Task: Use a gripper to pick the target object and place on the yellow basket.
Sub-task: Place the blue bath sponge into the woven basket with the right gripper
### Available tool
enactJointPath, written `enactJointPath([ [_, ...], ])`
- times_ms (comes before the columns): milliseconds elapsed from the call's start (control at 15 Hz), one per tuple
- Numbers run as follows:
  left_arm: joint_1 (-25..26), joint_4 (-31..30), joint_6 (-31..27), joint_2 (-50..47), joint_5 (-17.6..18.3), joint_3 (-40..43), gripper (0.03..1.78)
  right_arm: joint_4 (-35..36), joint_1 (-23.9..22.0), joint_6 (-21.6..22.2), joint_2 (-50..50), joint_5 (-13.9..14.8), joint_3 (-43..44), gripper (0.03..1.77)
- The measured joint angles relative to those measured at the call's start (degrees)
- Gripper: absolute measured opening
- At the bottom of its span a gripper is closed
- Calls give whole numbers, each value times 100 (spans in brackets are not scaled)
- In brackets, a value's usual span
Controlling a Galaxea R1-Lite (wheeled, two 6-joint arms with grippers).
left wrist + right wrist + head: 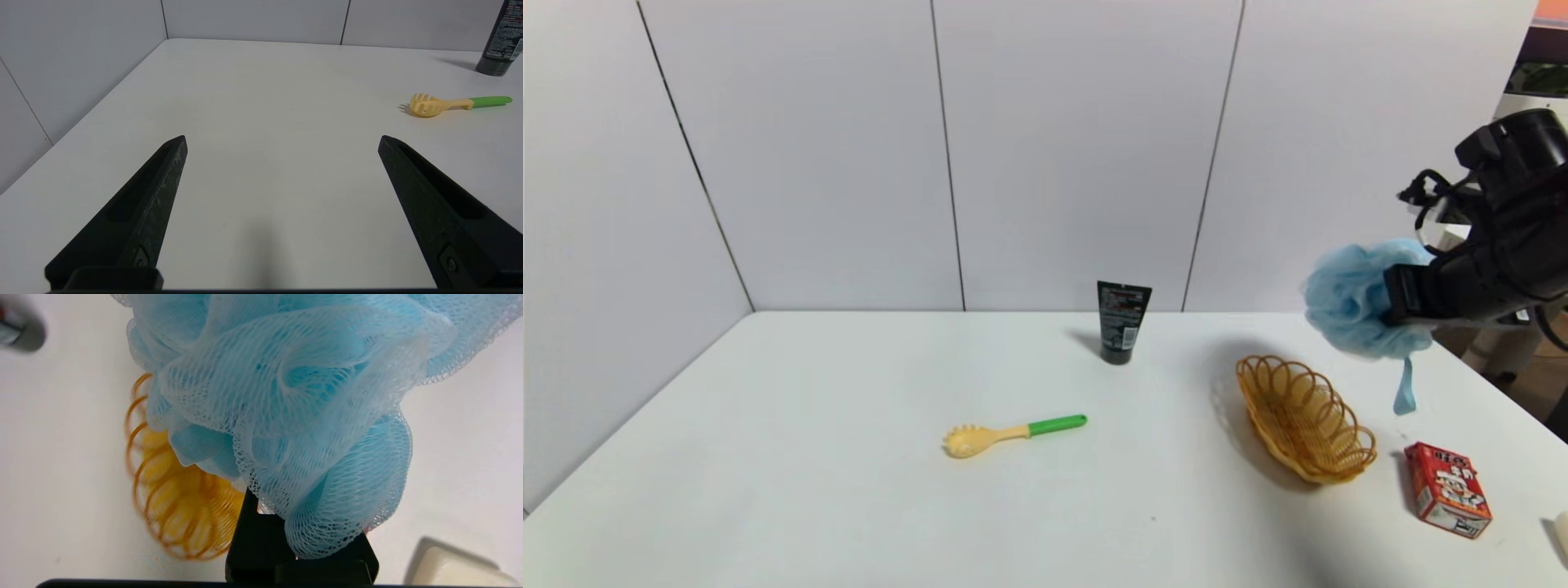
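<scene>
The target object, a fluffy light-blue mesh bath pouf (1356, 309), hangs in the air at the right, its ribbon loop (1404, 390) dangling. My right gripper (1401, 298) is shut on the pouf (294, 404), whose ruffles hide the fingertips in the right wrist view. The yellow basket (1303, 418) sits on the table below and slightly left of the pouf; its looped rim (171, 486) shows under the mesh. My left gripper (282, 141) hovers open over bare table at the left, holding nothing.
A red carton (1450, 490) lies right of the basket near the table's right edge. A black tube (1123, 320) stands at the back centre. A yellow pasta spoon with green handle (1013, 433) lies mid-table. A pale object (453, 565) sits by the right edge.
</scene>
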State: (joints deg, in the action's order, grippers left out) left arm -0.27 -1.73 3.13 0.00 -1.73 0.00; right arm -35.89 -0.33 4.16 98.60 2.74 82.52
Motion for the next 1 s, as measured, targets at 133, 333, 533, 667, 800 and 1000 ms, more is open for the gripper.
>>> enactJointPath([
  [133, 2, 0, -2, 0, 2, 0, 169, 12, 286, 2, -288, -2, -344, 11],
  [333, 0, 0, -2, 0, 0, 0, 169, 20, 633, -11, -524, -2, -885, 11],
  [533, 2, 0, 0, 0, 0, 0, 169, 17, 862, -30, -624, -79, -1318, 11],
  [667, 0, 0, 0, 0, 2, 0, 169, 54, 940, -35, -635, -160, -1467, 11],
  [800, 0, 0, 0, 0, 0, 0, 169, 113, 980, -35, -588, -165, -1530, 11],
  [1000, 0, 0, 0, 0, 2, 0, 169, 128, 1006, -24, -529, -162, -1581, 11],
])
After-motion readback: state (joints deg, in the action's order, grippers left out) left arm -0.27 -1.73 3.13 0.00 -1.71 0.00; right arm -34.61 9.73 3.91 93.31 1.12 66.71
